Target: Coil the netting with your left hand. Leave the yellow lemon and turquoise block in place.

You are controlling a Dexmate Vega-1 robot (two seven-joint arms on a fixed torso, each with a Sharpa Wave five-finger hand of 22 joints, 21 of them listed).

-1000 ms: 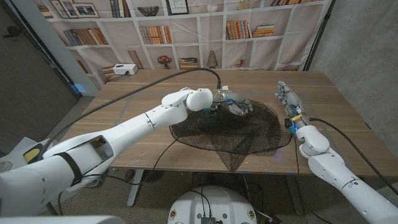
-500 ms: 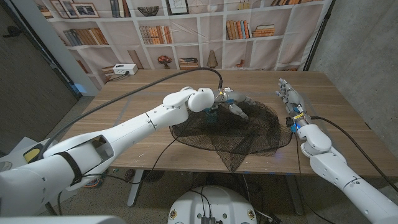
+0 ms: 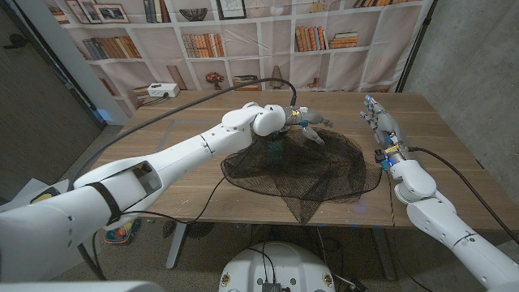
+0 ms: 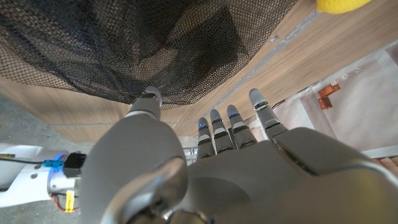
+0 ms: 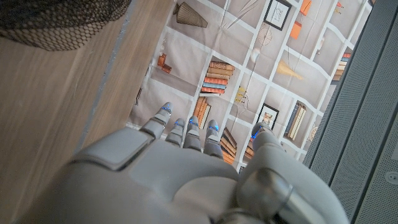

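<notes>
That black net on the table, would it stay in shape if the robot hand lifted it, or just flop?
Probably flop: the net lies in loose folds and wrinkles, with a limp corner trailing to the table edge. It looks light, being open mesh you can see the wood through. It may well snag on the left robot hand, whose fingers are spread beside it.

Left hand point(image 3: 306, 126) open; right hand point(image 3: 377, 120) open.

Black fine-mesh netting point(image 3: 304, 170) with diamond weave, light brown wood-grain tabletop point(image 3: 203, 174), bright yellow lemon point(image 4: 339, 5), glossy grey left hand point(image 3: 304, 123) with grey fingers point(image 4: 214, 127), blue-tipped right hand point(image 3: 378, 120)
</notes>
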